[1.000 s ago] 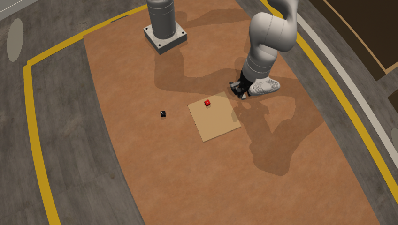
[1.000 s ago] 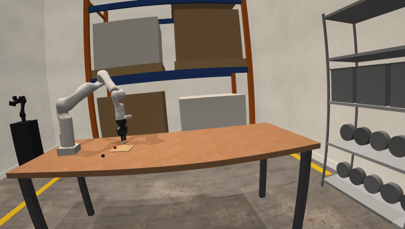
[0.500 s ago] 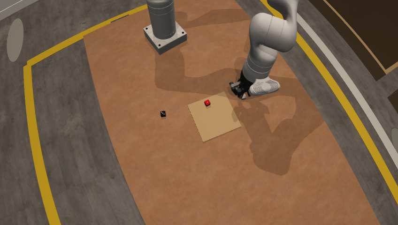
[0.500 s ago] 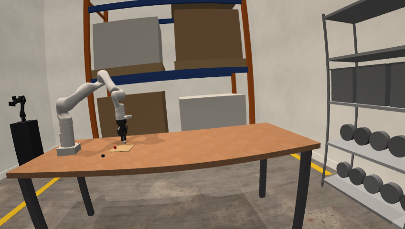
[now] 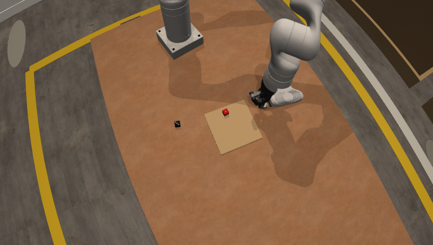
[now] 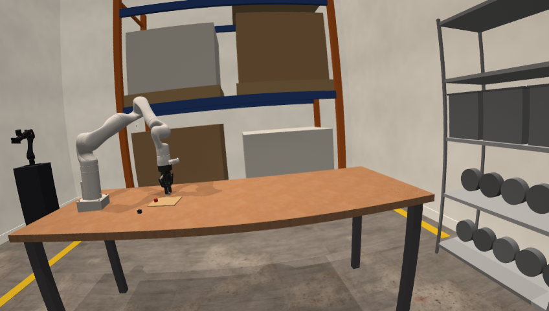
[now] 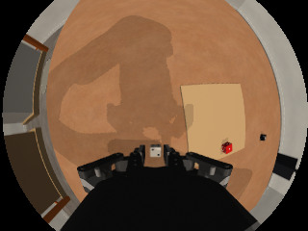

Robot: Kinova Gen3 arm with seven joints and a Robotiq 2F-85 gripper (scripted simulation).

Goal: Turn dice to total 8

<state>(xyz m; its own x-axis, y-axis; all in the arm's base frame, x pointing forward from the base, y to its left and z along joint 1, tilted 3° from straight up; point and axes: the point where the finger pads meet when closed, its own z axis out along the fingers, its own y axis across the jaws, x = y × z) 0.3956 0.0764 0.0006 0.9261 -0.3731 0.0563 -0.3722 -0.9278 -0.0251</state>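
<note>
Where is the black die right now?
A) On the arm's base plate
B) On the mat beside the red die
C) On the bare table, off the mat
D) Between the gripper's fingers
C: the black die lies on the table, apart from the mat, whose corner holds the red die.
</note>
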